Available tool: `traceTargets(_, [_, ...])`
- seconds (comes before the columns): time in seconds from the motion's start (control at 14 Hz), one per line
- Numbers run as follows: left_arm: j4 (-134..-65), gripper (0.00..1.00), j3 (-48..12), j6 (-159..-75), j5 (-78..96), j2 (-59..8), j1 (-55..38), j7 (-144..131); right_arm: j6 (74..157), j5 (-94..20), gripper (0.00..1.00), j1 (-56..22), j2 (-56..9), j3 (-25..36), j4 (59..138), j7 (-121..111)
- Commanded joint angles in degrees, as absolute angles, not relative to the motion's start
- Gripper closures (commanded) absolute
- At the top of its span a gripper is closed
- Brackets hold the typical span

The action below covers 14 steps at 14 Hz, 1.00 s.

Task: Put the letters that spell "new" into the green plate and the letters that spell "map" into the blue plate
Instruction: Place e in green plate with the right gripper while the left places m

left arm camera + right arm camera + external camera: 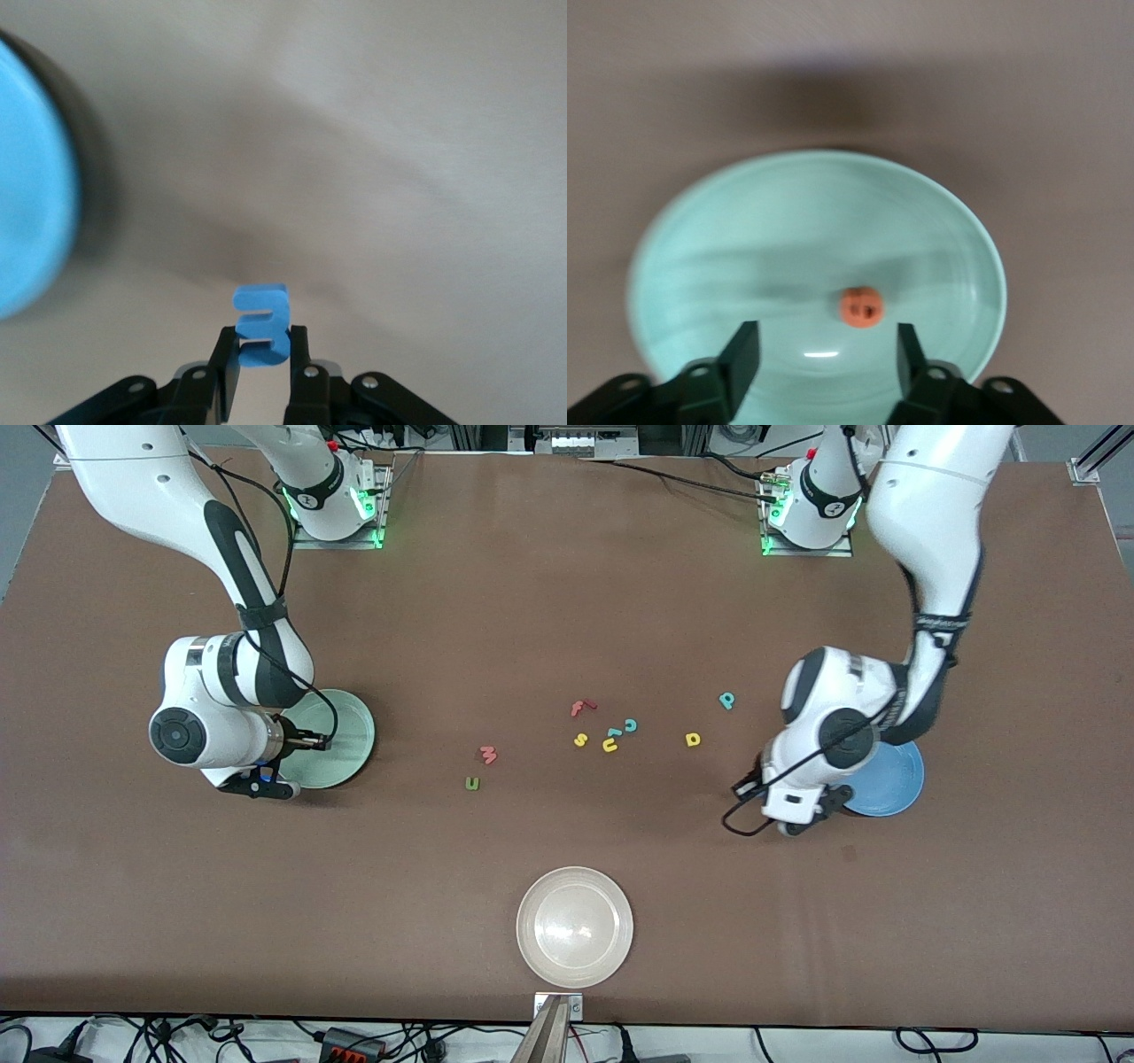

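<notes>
I have the left gripper (264, 354) clenched on the blue m (262, 325) with the blue plate (31, 221) at mid-left of my wrist frame, seemingly close, while the right gripper (826, 352) hangs released over the orange e (861, 306) in the green plate (744, 230).

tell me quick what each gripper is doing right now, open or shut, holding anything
Left gripper: shut on the blue m, beside the blue plate.
Right gripper: open, empty, over the green plate; the orange e lies in it.
</notes>
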<state>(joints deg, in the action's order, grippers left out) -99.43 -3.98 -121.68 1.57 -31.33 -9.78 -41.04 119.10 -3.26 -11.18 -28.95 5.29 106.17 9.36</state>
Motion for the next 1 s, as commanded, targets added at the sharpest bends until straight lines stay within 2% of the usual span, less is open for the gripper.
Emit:
traceTargets(0.0, [-101.3,0.93,-4.1,-113.8,1.8,-27.3,-5.8,-27.6,118.0,-4.0,0.0,-14.4,-28.7,4.8,103.9,9.8])
traceTargets(0.14, [-102.1,0.93,-4.2,-110.2,1.5,-26.6,0.4,-14.9,121.3,-5.2,0.0,-18.8,-28.8,4.7,103.8,9.9])
traceTargets(0.36, [-104.9,0.93,-4.2,-111.3,0.2,-27.2,5.4,-2.6,126.1,-6.2,0.0,-24.0,-28.9,4.7,103.7,13.0])
traceTargets(0.65, [-113.9,0.9,-4.3,-123.7,-6.4,-26.9,6.1,-2.4,132.5,-5.5,0.0,-31.4,-31.3,4.7,103.7,11.6])
traceTargets(0.72, [-114.9,0.82,-4.3,-125.6,-6.5,-26.9,6.0,-2.3,134.8,-5.9,0.0,-32.7,-32.0,4.7,103.7,11.9])
traceTargets(0.79, [-114.7,0.69,-4.5,-125.7,-6.9,-26.8,5.7,-1.9,137.3,-5.9,0.0,-33.7,-32.8,4.7,103.7,12.1])
traceTargets(0.86, [-114.3,0.24,-5.1,-125.6,-6.9,-26.3,5.8,-1.7,139.4,-5.8,0.0,-34.9,-33.8,4.7,103.7,12.2])
traceTargets(0.93, [-114.0,0.0,-5.5,-125.4,-6.9,-25.2,5.5,-1.6,140.8,-5.9,0.0,-36.1,-34.5,4.8,103.6,12.3])
